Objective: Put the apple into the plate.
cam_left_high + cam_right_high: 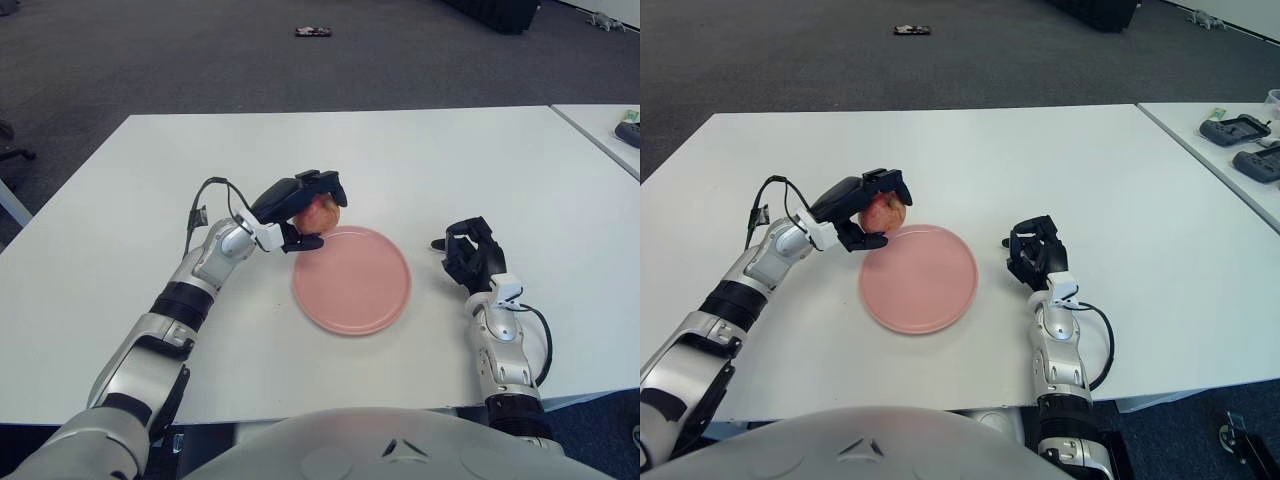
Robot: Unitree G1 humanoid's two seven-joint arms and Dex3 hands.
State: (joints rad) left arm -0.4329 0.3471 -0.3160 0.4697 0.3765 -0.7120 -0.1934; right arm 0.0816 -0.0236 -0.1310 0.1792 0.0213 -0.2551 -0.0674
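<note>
Now the white table (420, 150) fills most of both views, and a second white table (1225, 165) stands just beside it at 3 o'clock, with a narrow gap between them. On that second table lie two dark devices (1246, 146); what they are I cannot tell. Behind the tables is grey carpet (200, 60), and a small dark thing (315, 32) lies on it at 12 o'clock, too small to name.

Near the middle of the table, a little toward the robot, lies the pink plate (355, 290). It is round, flat and has nothing inside it.

The left arm (190, 290) comes from 7 o'clock and reaches to the plate's rim at about 11 o'clock. A black cable (205, 195) makes a loop over the wrist.

The left hand (295, 205) is clamped on the apple (322, 213). Dark fingers (318, 184) curl over the top of the fruit and another finger is under it. The apple is red and yellow. It is held at the plate's edge at 11 o'clock, partly above the rim, and it seems raised from the plate, though I cannot tell this surely.

The right hand (470, 255) shows at 3 o'clock of the plate, near it but apart. Its fingers are curled together and they hold nothing. Its forearm (500, 350) runs back toward 5 o'clock, with a black cable at the wrist.
</note>
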